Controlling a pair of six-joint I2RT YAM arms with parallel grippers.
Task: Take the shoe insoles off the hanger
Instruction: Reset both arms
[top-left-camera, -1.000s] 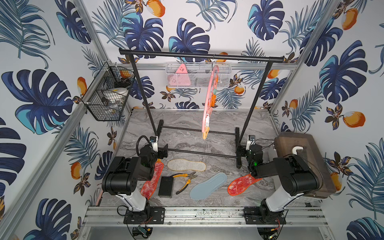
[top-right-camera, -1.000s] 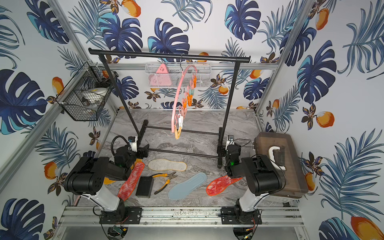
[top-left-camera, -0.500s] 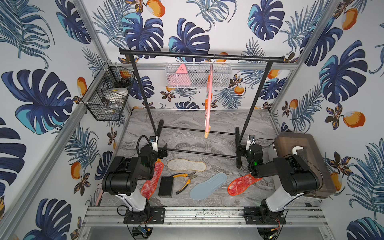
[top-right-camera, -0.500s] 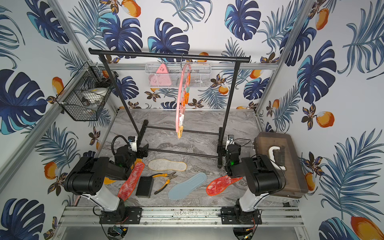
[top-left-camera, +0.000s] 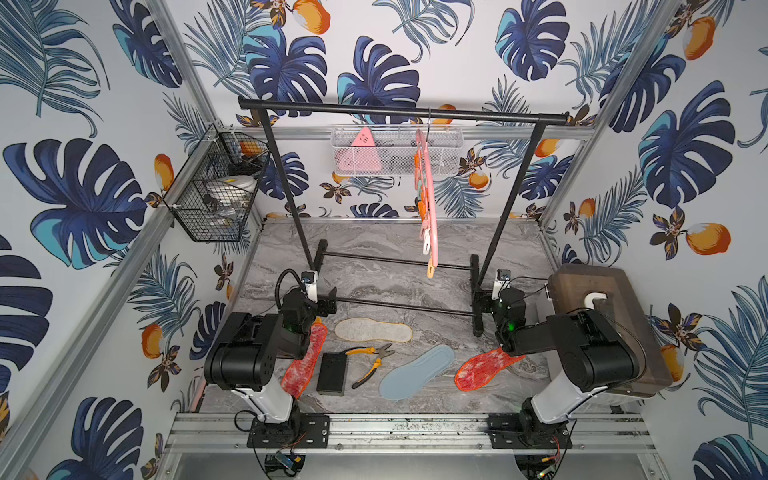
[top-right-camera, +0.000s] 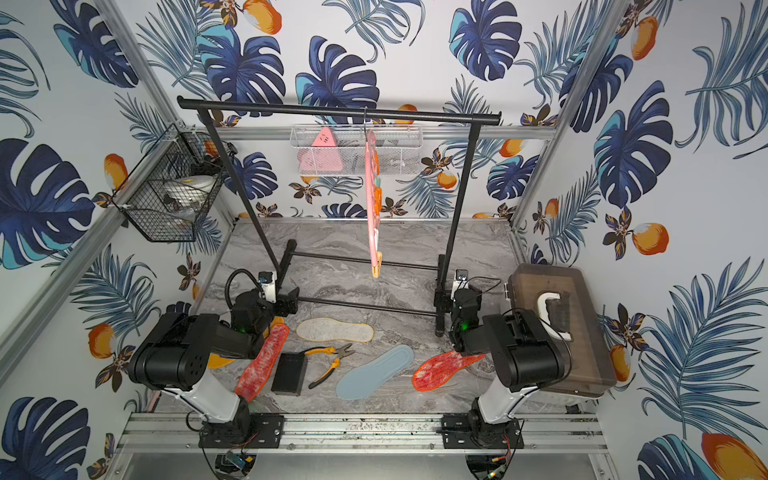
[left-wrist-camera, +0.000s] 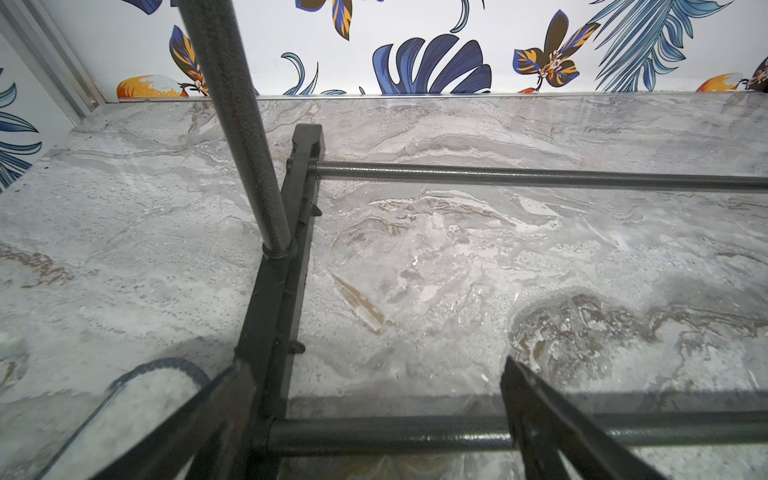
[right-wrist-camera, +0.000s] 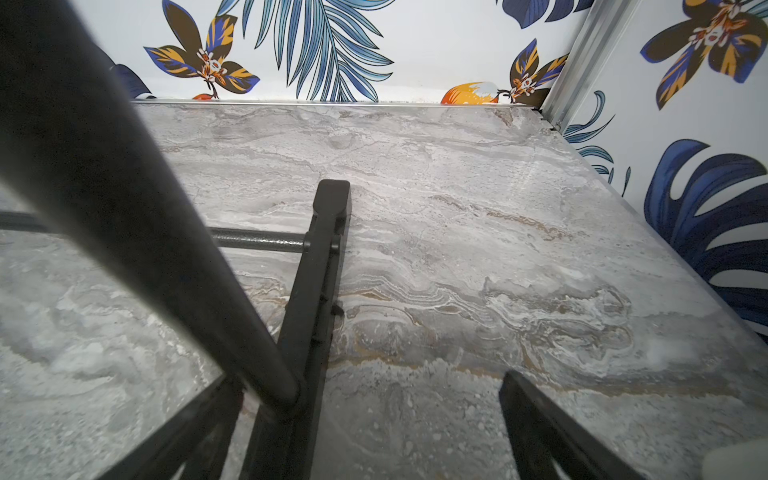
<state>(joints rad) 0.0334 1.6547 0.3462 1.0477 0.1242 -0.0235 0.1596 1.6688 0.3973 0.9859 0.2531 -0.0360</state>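
Swinging round within the last second, the hanger (top-left-camera: 428, 199) now hangs edge-on from the rack (top-left-camera: 374, 110) at upper centre, with nothing seen clipped to it. You have 4 shoe insoles (top-left-camera: 372, 330) lying on the surface (top-left-camera: 374, 249) at lower centre. Your left pincer (left-wrist-camera: 374, 374) and right pincer (right-wrist-camera: 370, 382) both gape wide and empty, so the task looks done.

Bright, even light; soft shadows — wrist-view foregrounds blurred.

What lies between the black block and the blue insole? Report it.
The pliers lie between the block and the blue insole, seen in both top views.
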